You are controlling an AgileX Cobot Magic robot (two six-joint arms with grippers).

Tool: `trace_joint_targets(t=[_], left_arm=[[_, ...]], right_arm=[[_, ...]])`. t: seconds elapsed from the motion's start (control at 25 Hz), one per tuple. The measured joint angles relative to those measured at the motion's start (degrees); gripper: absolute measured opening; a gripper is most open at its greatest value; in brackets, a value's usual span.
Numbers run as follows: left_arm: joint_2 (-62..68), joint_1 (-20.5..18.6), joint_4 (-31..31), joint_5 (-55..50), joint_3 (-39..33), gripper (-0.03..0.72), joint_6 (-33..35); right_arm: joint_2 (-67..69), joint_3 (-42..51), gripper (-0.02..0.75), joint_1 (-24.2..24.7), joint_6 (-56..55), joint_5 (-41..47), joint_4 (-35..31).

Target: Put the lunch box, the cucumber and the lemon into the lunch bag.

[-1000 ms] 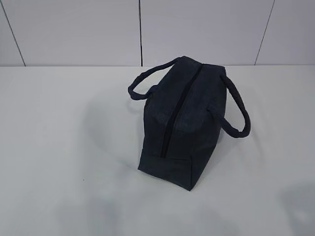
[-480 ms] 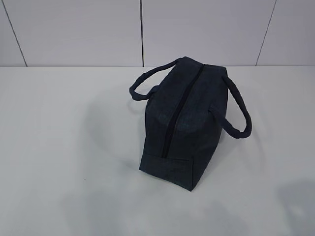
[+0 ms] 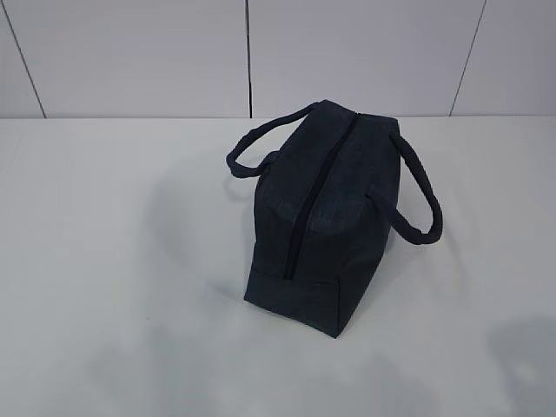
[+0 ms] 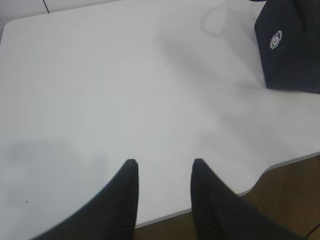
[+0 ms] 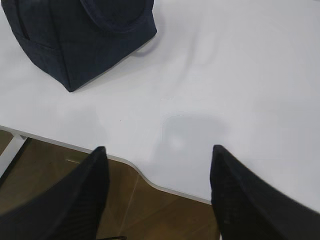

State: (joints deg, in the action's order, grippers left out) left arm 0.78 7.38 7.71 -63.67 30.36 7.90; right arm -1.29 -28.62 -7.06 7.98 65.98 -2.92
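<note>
The left gripper (image 4: 162, 170) hangs above the near edge of the white table (image 3: 104, 261) with its two dark fingers parted by a modest gap and nothing between them; the right gripper (image 5: 157, 155) hangs over the same near edge farther along, its fingers spread wider and likewise empty. Outward from both, the lunch bag (image 3: 326, 217) stands alone in the middle of the table, resting on its base with the zipper (image 3: 308, 204) running along the top ridge and appearing closed from end to end, a loop handle (image 3: 417, 195) drooping off each flank. Its long axis runs from the near edge away toward the back wall, leaning slightly rightward, so a short end panel faces the arms. From the left claw the bag lies ahead and to the right, well apart; from the right claw it lies ahead and to the left, and looks somewhat nearer. No lunch box, cucumber or lemon shows on the table in any view, and whether they sit inside the bag cannot be told. Judging from the zipped top, the packing looks finished or the bag would first need opening
</note>
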Motion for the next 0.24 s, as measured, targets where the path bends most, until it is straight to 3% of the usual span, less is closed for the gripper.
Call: trace_joint_targets(t=[0.24], left_arm=[[0.0, -0.23, 0.0, 0.0, 0.0, 0.254, 0.0]], right_arm=[[0.0, 0.0, 0.494, 0.0, -0.02, -0.13, 0.0]])
